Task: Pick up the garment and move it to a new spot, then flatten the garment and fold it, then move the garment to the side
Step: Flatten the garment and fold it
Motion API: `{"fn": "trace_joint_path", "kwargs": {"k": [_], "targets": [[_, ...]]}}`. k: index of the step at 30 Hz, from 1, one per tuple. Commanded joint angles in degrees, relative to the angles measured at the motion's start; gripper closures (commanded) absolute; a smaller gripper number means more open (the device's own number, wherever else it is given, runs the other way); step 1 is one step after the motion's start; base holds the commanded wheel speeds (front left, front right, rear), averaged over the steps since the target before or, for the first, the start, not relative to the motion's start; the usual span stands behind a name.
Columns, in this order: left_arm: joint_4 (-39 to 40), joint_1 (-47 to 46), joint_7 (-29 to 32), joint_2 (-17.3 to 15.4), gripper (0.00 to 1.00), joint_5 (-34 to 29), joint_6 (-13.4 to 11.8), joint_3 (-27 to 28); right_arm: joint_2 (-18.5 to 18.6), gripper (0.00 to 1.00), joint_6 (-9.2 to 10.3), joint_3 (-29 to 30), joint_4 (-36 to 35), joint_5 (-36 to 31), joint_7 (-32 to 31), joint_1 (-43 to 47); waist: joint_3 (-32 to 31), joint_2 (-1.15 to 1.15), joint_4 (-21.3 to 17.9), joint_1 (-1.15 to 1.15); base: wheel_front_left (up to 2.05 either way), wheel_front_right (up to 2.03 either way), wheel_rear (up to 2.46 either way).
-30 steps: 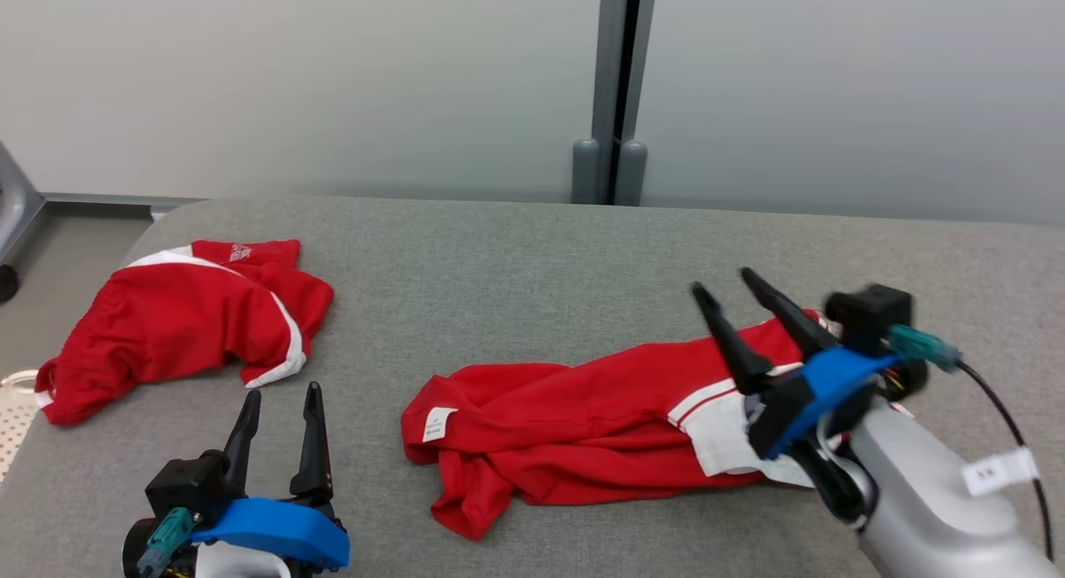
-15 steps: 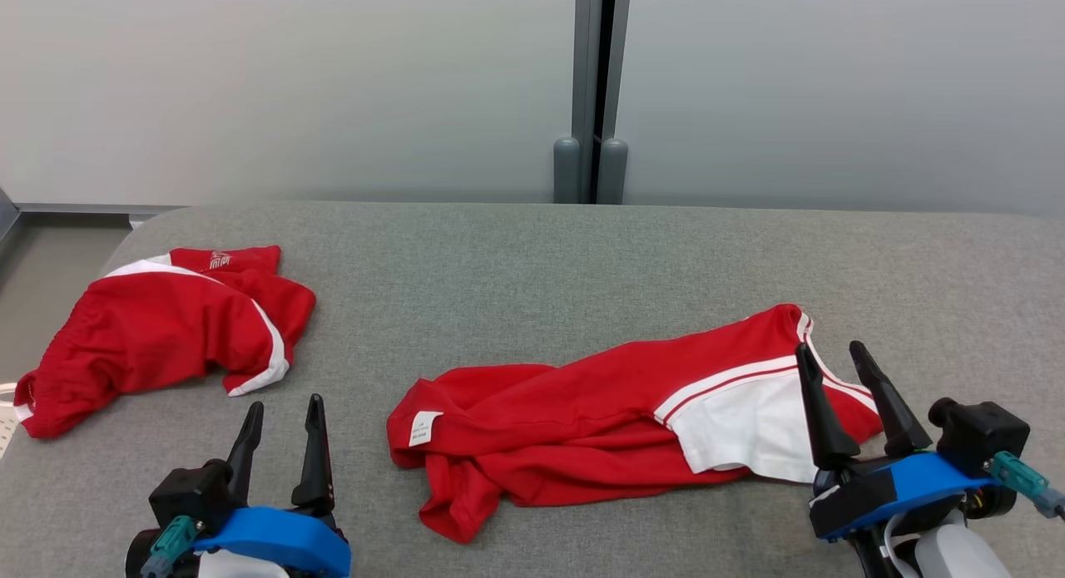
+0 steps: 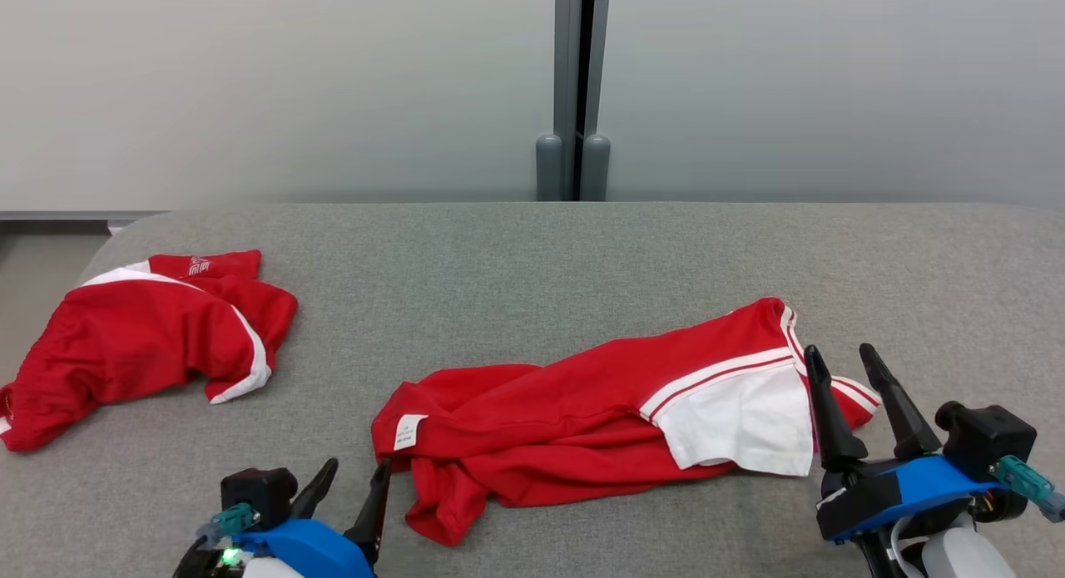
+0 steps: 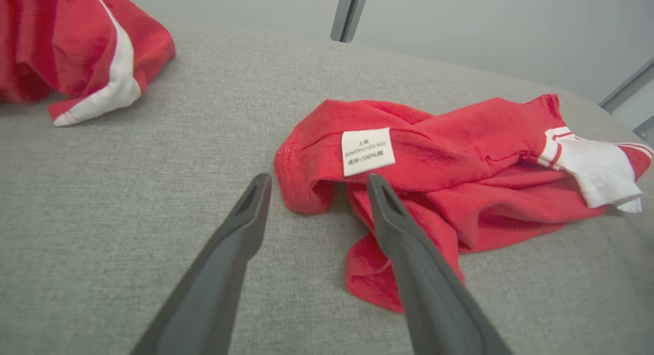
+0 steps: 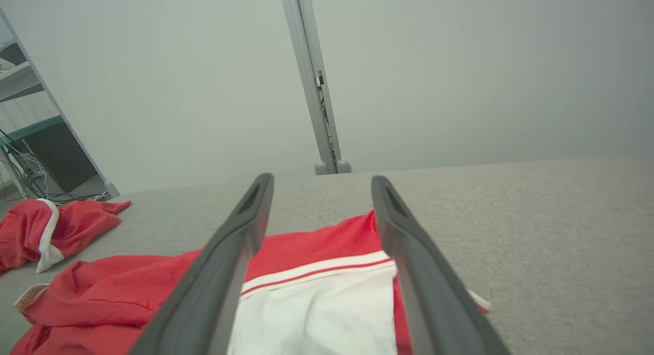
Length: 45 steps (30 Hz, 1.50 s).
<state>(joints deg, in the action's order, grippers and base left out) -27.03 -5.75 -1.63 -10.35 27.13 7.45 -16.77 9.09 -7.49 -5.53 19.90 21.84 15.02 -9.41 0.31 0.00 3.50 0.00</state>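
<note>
Grey fabric tabletop (image 3: 499, 262) before a pale wall (image 3: 291, 79) with a grey post (image 3: 574, 62); a second garment (image 3: 141, 345), red and white, lies at its left edge. Since a second ago the left gripper (image 3: 359, 463) has swung toward the label (image 3: 408, 432) end of the crumpled red garment (image 3: 541, 412), and the right gripper (image 3: 837, 349) has drawn back off it to its right end. Both jaws are released and empty. It lies mid-tabletop, long axis left to right, its white sleeve (image 3: 740, 424) end pointing right and slightly farther away
</note>
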Motion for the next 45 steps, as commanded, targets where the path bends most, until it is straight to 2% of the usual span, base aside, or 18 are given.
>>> {"fn": "trace_joint_path", "kwargs": {"k": [1,6,14,15,16,17,18,19,26,30,34,35,37,41,45], "targets": [[0.1,0.0,1.3,-1.1,0.0,1.3,0.0,-0.1,0.3,0.0,-0.01,0.0,0.1,-0.3,0.2,-0.2,0.1,0.0,-0.3,0.0,0.0,0.0,0.0],[-1.9,-1.8,5.9,-3.2,0.0,3.8,0.0,-2.8,0.1,0.0,-0.01,-0.5,0.6,-0.5,0.2,-0.8,0.7,0.0,-1.7,0.0,0.0,0.0,0.0],[-8.6,-7.8,4.8,-4.9,0.0,5.7,0.1,-5.4,-0.6,0.0,-0.01,-1.3,1.1,-0.6,0.2,-2.3,2.8,0.0,-4.2,0.0,0.0,0.0,0.0],[-9.3,-8.6,4.4,-5.0,0.07,5.8,0.1,-5.8,-0.6,0.0,-0.01,-1.3,1.1,-0.6,0.2,-2.4,3.1,0.0,-4.5,0.0,0.0,0.0,0.0],[-10.1,-9.3,3.9,-5.2,0.28,6.1,0.1,-6.4,-0.7,0.0,-0.01,-1.1,1.1,-0.6,0.2,-2.4,3.3,0.0,-4.6,0.0,0.0,0.0,0.0],[-10.8,-9.8,3.5,-5.5,0.56,6.1,0.0,-6.9,-0.8,0.0,-0.01,-1.0,1.1,-0.7,0.2,-2.4,3.4,0.0,-4.8,0.0,0.0,0.0,0.0],[-11.6,-10.4,2.9,-5.8,0.97,5.8,0.0,-7.6,-0.8,0.0,-0.01,-0.9,1.0,-0.7,0.2,-2.4,3.6,0.0,-4.8,0.0,0.0,0.0,0.0],[-12.2,-10.9,2.5,-5.9,1.0,6.0,0.0,-8.1,-0.9,0.0,-0.01,-0.7,1.0,-0.8,0.2,-2.4,3.6,0.0,-4.8,0.0,0.0,0.0,0.0],[-11.6,-13.8,-1.4,-9.1,1.0,3.7,-0.1,-11.4,-1.4,0.0,-0.01,1.7,0.6,-1.4,0.2,-1.3,2.5,0.0,-2.4,0.0,0.0,0.0,0.0],[-7.9,-13.5,-1.8,-11.4,1.0,1.5,-1.6,-12.1,-1.3,0.0,-0.01,2.7,0.2,-1.5,0.2,-0.9,2.0,0.0,-0.9,0.0,0.0,0.0,0.0],[0.1,-9.5,2.2,-14.6,1.0,-0.3,-3.8,-13.5,-1.0,0.0,-0.01,4.3,-0.6,-2.1,0.2,-0.2,2.0,0.0,1.0,0.0,0.0,0.0,0.0],[4.8,-7.3,4.5,-16.1,1.0,-0.7,-5.1,-13.9,-0.8,0.0,-0.01,5.0,-1.0,-2.2,0.2,0.0,2.3,0.0,1.7,0.0,0.0,0.0,0.0],[8.8,-4.6,7.0,-17.0,1.0,-0.4,-6.6,-14.2,-0.5,0.0,-0.01,5.8,-1.4,-2.5,0.2,0.2,2.6,0.0,2.2,0.0,0.0,0.0,0.0],[13.2,0.9,11.9,-17.2,1.0,1.1,-8.1,-15.8,-0.6,0.0,-0.01,6.8,-1.6,-3.0,0.2,0.4,3.3,0.0,2.4,0.0,0.0,0.0,0.0],[12.1,2.9,12.4,-16.0,1.0,2.6,-7.3,-16.6,-0.7,0.0,-0.01,6.8,-1.4,-3.4,0.2,0.0,3.7,0.0,2.0,0.0,0.0,0.0,0.0]]}}
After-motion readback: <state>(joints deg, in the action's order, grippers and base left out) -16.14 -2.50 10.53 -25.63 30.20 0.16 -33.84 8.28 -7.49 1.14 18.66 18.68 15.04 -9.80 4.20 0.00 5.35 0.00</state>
